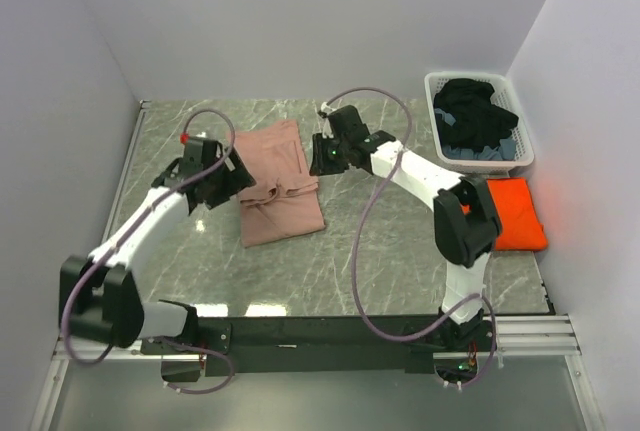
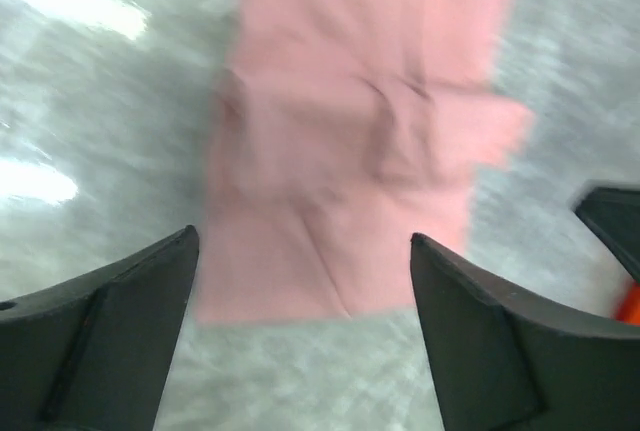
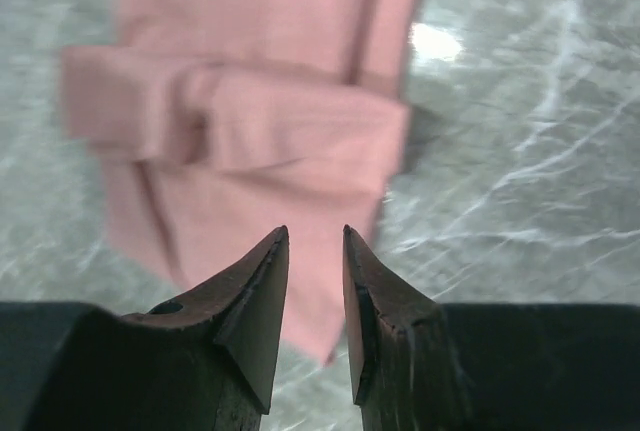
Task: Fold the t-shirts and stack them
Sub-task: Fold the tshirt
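Grey marbled bench (image 1: 410, 261), plain white walls (image 1: 300, 21) around it. The dusty-pink cotton tee (image 1: 278, 186) lies mid-bench, folded narrow, sleeves tucked across, creased. The bright-orange folded tee (image 1: 518, 213) rests by the right edge. My left fingers (image 2: 130, 321) gape wide; my right fingers (image 3: 250, 301) are slightly parted; both empty.

The folded dusty-pink tee (image 1: 278, 186) is plain, with no print showing. At three o'clock on the table lies the bright-orange tee (image 1: 515, 216), also plain. The table (image 1: 400, 261) is grey-green marble with thin white veins. At one o'clock the laundry basket (image 1: 470, 75) is white lattice, and the clothes (image 1: 475, 116) in it are black and blue-grey. The left arm (image 1: 150, 221) and right arm (image 1: 415, 173) are white with black joints. The left gripper (image 2: 302, 236) and right gripper (image 3: 315, 231) are black. The cables (image 1: 365, 241) are mauve.
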`<state>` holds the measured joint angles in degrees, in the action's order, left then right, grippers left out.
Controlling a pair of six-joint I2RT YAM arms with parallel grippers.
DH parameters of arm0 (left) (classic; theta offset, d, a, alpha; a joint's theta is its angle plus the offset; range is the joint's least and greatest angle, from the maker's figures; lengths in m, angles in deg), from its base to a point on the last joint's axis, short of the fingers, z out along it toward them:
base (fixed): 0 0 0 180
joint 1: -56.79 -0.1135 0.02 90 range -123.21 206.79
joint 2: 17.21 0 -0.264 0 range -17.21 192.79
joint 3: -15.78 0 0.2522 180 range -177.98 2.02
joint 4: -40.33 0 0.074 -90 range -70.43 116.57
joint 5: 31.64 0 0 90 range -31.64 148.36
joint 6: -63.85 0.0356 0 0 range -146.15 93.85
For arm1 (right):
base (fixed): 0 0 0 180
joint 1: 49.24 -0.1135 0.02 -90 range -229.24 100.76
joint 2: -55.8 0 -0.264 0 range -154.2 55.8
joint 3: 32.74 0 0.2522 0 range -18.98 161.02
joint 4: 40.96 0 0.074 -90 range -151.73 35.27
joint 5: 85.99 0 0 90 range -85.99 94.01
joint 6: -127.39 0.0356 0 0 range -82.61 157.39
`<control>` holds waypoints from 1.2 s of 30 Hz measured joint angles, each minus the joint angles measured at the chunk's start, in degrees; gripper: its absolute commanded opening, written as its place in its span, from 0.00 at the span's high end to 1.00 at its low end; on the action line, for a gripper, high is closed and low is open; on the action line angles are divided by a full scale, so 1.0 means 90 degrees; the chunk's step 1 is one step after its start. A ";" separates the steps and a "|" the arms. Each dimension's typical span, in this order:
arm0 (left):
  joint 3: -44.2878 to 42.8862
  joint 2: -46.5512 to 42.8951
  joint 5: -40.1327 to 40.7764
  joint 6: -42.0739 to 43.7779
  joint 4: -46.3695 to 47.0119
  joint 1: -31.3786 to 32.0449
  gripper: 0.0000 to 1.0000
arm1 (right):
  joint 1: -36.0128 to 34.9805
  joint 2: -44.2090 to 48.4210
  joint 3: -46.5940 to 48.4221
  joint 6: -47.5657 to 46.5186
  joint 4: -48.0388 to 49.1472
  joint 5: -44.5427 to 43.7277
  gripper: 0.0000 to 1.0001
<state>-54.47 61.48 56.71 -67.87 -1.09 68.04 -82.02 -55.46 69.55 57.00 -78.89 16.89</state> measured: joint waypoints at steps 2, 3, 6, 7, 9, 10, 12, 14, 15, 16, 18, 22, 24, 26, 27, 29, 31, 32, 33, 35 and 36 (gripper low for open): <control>0.0338 -0.0561 0.0056 -0.0274 0.0163 0.0362 0.28 | -0.0160 0.0357 -0.0202 0.0056 0.0219 -0.0039 0.66; 0.0515 -0.0738 0.0063 -0.0376 0.0250 0.0522 0.38 | -0.0255 0.0444 -0.0238 0.0087 0.0313 -0.0051 0.67; 0.1088 -0.0857 0.0022 -0.0702 0.0512 0.0981 0.57 | -0.0670 0.0515 -0.0277 0.0226 0.0733 -0.0090 0.71; 0.1236 -0.0765 -0.0002 -0.0789 0.0597 0.1030 0.61 | -0.0792 0.0464 -0.0284 0.0284 0.0845 -0.0087 0.73; 0.1518 -0.0483 -0.0044 -0.0937 0.0763 0.1052 0.68 | -0.1001 0.0321 -0.0306 0.0391 0.1020 -0.0080 0.74; 0.1659 -0.0304 -0.0073 -0.1005 0.0857 0.1052 0.70 | -0.1093 0.0209 -0.0313 0.0464 0.1132 -0.0061 0.75; 0.1826 -0.0036 -0.0126 -0.1083 0.0954 0.1049 0.70 | -0.1200 -0.0063 -0.0367 0.0585 0.1350 0.0007 0.75; 0.1897 0.0189 -0.0194 -0.1117 0.1039 0.1052 0.71 | -0.1231 -0.0335 -0.0381 0.0692 0.1467 0.0053 0.75; 0.1899 0.0313 -0.0236 -0.1117 0.1088 0.1052 0.72 | -0.1234 -0.0510 -0.0381 0.0733 0.1525 0.0066 0.76; 0.1899 0.0430 -0.0274 -0.1115 0.1156 0.1052 0.72 | -0.1234 -0.0648 -0.0381 0.0758 0.1559 0.0080 0.76; 0.1882 0.0544 -0.0396 -0.1117 0.1277 0.1039 0.72 | -0.1236 -0.0933 -0.0374 0.0804 0.1613 0.0138 0.76; 0.1882 0.0622 -0.0554 -0.1117 0.1416 0.1037 0.72 | -0.1236 -0.1396 -0.0236 0.0891 0.1676 0.0248 0.76; 0.1882 0.0631 -0.0583 -0.1115 0.1430 0.1039 0.72 | -0.1236 -0.1443 -0.0131 0.0894 0.1695 0.0238 0.76; 0.1882 0.0631 -0.0614 -0.1110 0.1426 0.1039 0.72 | -0.1226 -0.1508 0.0012 0.0894 0.1744 0.0170 0.76; 0.1882 0.0631 -0.0627 -0.1105 0.1423 0.1039 0.72 | -0.1209 -0.1549 0.0087 0.0894 0.1766 0.0143 0.76; 0.1885 0.0629 -0.0658 -0.1090 0.1421 0.1039 0.72 | -0.1192 -0.1707 0.0318 0.0901 0.1790 0.0046 0.76; 0.1921 0.0602 -0.0697 -0.1088 0.1433 0.1039 0.72 | -0.1149 -0.1877 0.0578 0.0920 0.1770 -0.0044 0.75; 0.1957 0.0571 -0.0721 -0.1088 0.1447 0.1039 0.72 | -0.1117 -0.2013 0.0789 0.0928 0.1732 -0.0092 0.74; 0.1994 0.0537 -0.0741 -0.1088 0.1455 0.1042 0.72 | -0.1081 -0.2152 0.1020 0.0923 0.1707 -0.0124 0.73; 0.2057 0.0483 -0.0772 -0.1073 0.1477 0.1042 0.72 | -0.0979 -0.2543 0.1685 0.0896 0.1671 -0.0187 0.71; 0.2084 0.0457 -0.0792 -0.1069 0.1484 0.1042 0.72 | -0.0916 -0.2710 0.2018 0.0882 0.1642 -0.0219 0.68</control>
<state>-35.72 65.59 49.58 -77.48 12.27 77.42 -90.26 -79.85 87.72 64.94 -64.11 14.93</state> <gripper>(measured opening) 0.278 0.279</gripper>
